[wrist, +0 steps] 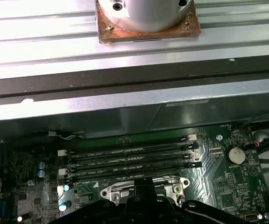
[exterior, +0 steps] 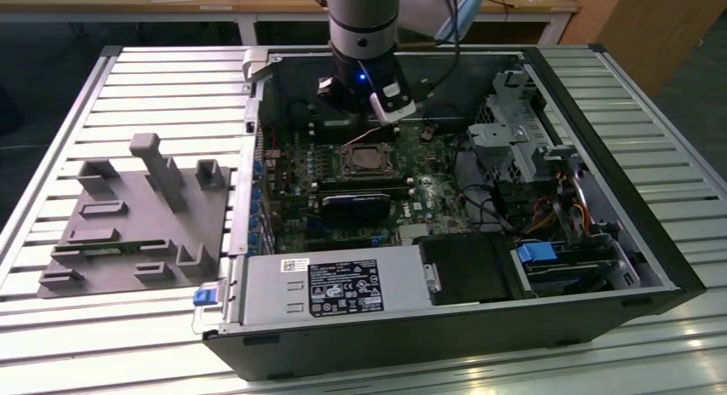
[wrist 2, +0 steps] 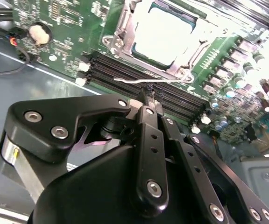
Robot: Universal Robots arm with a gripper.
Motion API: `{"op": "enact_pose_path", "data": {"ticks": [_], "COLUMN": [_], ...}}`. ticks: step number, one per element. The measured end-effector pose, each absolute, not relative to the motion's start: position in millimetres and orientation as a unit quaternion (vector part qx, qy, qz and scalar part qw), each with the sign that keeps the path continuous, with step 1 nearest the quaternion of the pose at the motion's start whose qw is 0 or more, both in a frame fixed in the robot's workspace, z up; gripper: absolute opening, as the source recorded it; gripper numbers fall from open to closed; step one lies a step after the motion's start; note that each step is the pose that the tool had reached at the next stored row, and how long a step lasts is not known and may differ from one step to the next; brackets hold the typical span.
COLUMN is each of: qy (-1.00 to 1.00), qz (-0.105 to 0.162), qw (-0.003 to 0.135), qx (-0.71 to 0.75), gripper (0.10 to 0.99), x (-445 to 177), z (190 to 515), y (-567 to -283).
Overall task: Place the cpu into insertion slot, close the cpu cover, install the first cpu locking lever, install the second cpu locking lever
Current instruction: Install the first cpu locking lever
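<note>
"Two thin black metal fingers [wrist 2: 146, 122] on the robot's gripper [wrist 2: 149, 93]. Are they open?"

"No. In the second wrist view they are pressed close together. Their tips are right at a thin silvery wire locking lever [wrist 2: 130, 80]. The wire is not pinched between them, at most touched."

"Where is that wire?"

"It runs along one side of the square insertion slot with the silvery metal rim [exterior: 366, 159], the side that faces the long black memory slots [wrist 2: 120, 69]."

"Is the chip in?"

"Yes. The flat silvery square cpu [wrist 2: 165, 32] sits in the slot. The thin silvery cpu cover with the square window [wrist 2: 122, 29] lies flat around it, and the chip shows through the window."

"What is under all that?"

"A dark green motherboard [wrist 2: 64, 18] with lots of tiny parts. A round silvery coin battery [wrist 2: 39, 33] sits on it, past the end of the memory slots."

"And farther out?"

"In the exterior view the arm comes down from above into a big open black computer case [exterior: 636, 233] lying on its side. A silvery metal box with a white and black label [exterior: 329, 289] fills the near part of the case. Beside the case, on the exterior view's left, lies a grey plastic tray with blocks sticking up [exterior: 136, 216]. Everything rests on a table of shiny metal slats [exterior: 159, 88]."
</note>
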State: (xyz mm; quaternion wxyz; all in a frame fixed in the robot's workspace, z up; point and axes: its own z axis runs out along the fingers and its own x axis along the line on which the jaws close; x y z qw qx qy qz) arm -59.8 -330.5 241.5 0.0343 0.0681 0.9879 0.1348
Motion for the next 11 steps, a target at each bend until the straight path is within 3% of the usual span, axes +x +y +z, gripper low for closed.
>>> {"op": "enact_pose_path", "data": {"ticks": [5,11], "qy": [0.987,0.987], "qz": [0.135,0.134], "qw": [0.062,0.062], "qx": [0.064,0.064], "gripper": [0.106,0.106], "x": [-63.3,-63.4], "z": [240.4,240.3], "y": [-330.5,-330.5]}}
